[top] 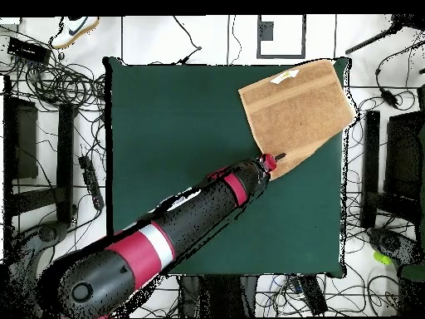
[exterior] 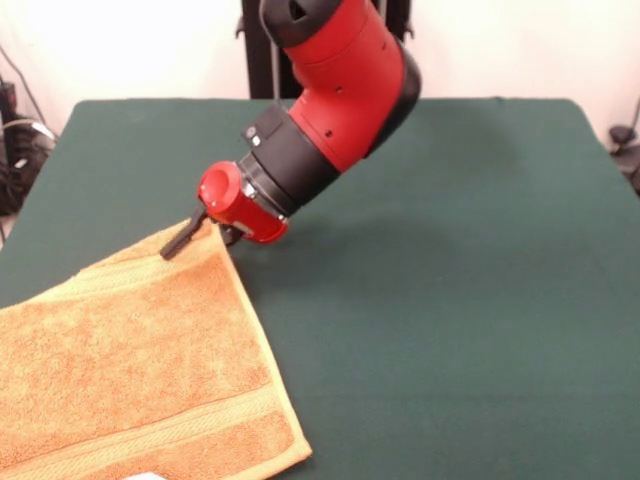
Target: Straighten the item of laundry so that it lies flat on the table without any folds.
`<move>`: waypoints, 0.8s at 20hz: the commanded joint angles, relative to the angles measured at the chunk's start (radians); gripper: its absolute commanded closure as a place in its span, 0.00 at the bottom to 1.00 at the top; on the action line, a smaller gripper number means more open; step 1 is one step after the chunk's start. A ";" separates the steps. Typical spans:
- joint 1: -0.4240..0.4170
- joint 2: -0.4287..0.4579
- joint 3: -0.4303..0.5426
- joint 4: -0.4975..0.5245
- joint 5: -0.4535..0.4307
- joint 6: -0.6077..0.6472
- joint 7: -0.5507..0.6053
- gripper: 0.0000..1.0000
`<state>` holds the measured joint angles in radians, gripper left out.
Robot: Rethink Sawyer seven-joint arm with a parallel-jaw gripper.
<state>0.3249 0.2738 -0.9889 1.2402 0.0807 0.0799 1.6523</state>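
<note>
The orange-tan towel lies spread out at the table's near left in the front view, with a woven band near each end and a white label at the bottom edge. It reaches past the table's near and left edges. The dark green table is much larger. My gripper is at the towel's far right corner, low over it. Its two black fingers stand apart, and one lies over the corner. In the overhead view the towel is at the upper right and the gripper is at its lower corner.
The red and black arm crosses the table diagonally from the bottom left in the overhead view. Cables and equipment lie on the floor around the table. A black stand rises behind the table's far edge.
</note>
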 commanded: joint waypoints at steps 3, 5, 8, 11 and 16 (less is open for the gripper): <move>-0.009 0.051 0.124 -0.065 0.125 -0.160 0.246 1.00; -0.020 0.034 0.152 -0.056 0.130 -0.157 0.245 1.00; -0.035 0.008 0.189 -0.037 0.133 -0.170 0.251 1.00; -0.046 -0.002 0.214 -0.043 0.122 -0.155 0.236 1.00; -0.082 -0.060 0.324 -0.023 0.096 -0.110 0.220 1.00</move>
<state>0.2851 0.2535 -0.9477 1.2418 0.1183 0.0051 1.6523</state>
